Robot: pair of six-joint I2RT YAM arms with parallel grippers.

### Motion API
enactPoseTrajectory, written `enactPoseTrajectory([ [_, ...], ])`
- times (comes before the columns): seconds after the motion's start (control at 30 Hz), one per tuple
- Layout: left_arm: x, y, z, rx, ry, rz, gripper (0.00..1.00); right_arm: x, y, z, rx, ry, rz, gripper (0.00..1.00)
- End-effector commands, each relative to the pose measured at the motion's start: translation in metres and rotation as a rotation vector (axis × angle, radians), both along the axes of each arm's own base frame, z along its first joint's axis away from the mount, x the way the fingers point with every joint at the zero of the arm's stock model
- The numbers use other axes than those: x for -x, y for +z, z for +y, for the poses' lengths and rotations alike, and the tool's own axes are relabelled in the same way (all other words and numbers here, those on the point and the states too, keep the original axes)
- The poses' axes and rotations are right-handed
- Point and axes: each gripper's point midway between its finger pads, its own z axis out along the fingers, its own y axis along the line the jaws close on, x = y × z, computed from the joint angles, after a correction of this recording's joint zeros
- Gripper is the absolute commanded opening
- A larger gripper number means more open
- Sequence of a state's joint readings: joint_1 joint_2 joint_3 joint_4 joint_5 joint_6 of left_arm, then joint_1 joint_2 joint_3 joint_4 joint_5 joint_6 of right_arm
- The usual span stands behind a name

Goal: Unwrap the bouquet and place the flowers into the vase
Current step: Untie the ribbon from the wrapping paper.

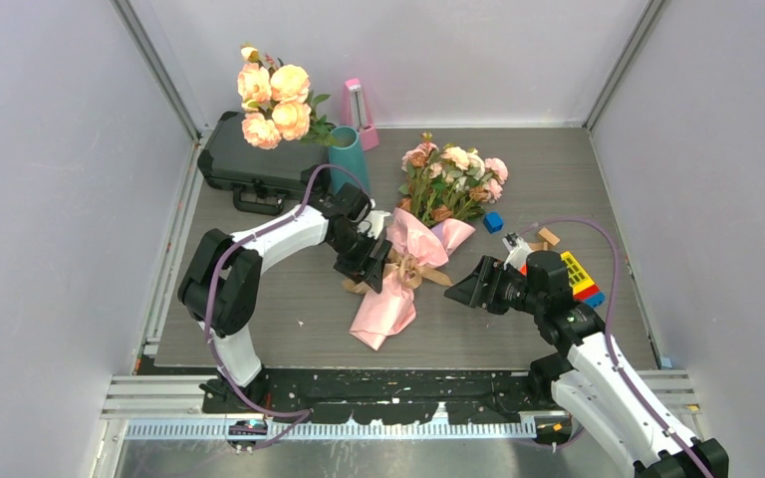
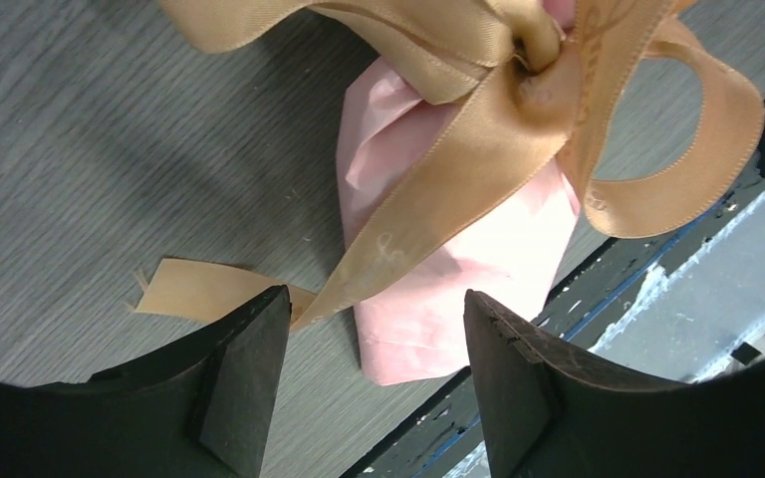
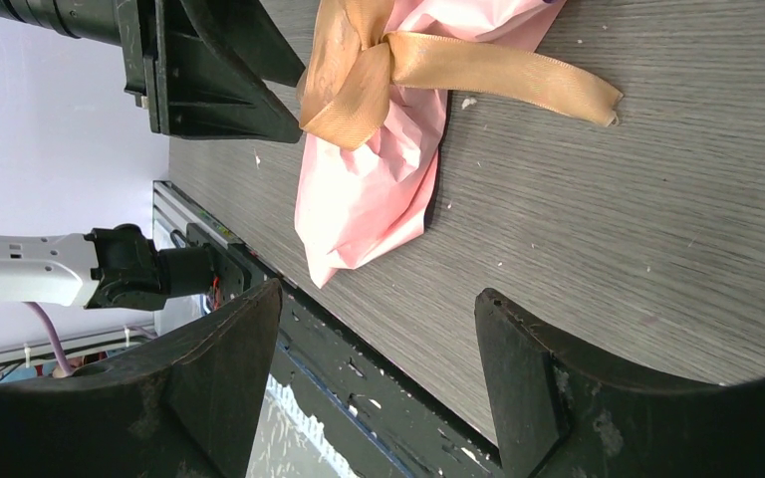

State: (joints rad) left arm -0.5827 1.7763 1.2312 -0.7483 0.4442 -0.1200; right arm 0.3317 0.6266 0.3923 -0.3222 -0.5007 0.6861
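Observation:
The bouquet (image 1: 413, 254) lies on the table, wrapped in pink paper (image 2: 448, 299) and tied with a tan ribbon bow (image 2: 548, 80). Its flowers (image 1: 453, 179), small pink, cream and brown roses, point toward the back. The teal vase (image 1: 346, 154) stands upright at the back left. My left gripper (image 1: 371, 271) hovers open just left of the bow, one ribbon tail (image 2: 199, 289) near its left finger, nothing clamped. My right gripper (image 1: 470, 284) is open to the right of the wrap, apart from it; in its wrist view the bow (image 3: 354, 75) and paper (image 3: 369, 189) lie ahead.
A black case (image 1: 254, 159) with big peach-orange roses (image 1: 274, 100) sits at the back left. A pink metronome-shaped object (image 1: 359, 110) stands behind the vase. A blue block (image 1: 493, 221) and coloured bricks (image 1: 578, 279) lie right. The table's front edge (image 3: 379, 339) is close.

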Motion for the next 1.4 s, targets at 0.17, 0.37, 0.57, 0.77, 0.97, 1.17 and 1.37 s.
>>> enactPoseTrajectory([
  [0.17,0.006,0.016,-0.015,0.101,-0.026,0.02,0.57,-0.002,0.007,0.004,-0.024,0.015,-0.029,0.76],
  [0.37,0.006,0.02,-0.008,0.081,-0.027,-0.011,0.5,-0.002,0.005,0.003,-0.02,0.011,-0.023,0.76],
  [0.57,0.007,0.014,-0.009,0.071,-0.028,0.019,0.39,-0.004,0.005,0.004,-0.019,0.014,-0.02,0.76],
  [0.77,0.009,0.016,-0.011,0.087,-0.029,0.027,0.34,-0.004,0.002,0.004,-0.018,0.011,-0.014,0.76],
  [0.97,0.014,0.013,-0.016,0.109,-0.036,0.076,0.34,-0.003,0.002,0.004,-0.018,0.014,-0.009,0.76],
  [1.17,0.017,0.008,-0.017,0.113,-0.032,0.104,0.34,-0.003,0.001,0.004,-0.016,0.016,-0.006,0.76],
  [1.37,0.019,0.003,-0.019,0.11,-0.027,0.134,0.33,-0.004,-0.001,0.005,-0.014,0.02,0.0,0.76],
])
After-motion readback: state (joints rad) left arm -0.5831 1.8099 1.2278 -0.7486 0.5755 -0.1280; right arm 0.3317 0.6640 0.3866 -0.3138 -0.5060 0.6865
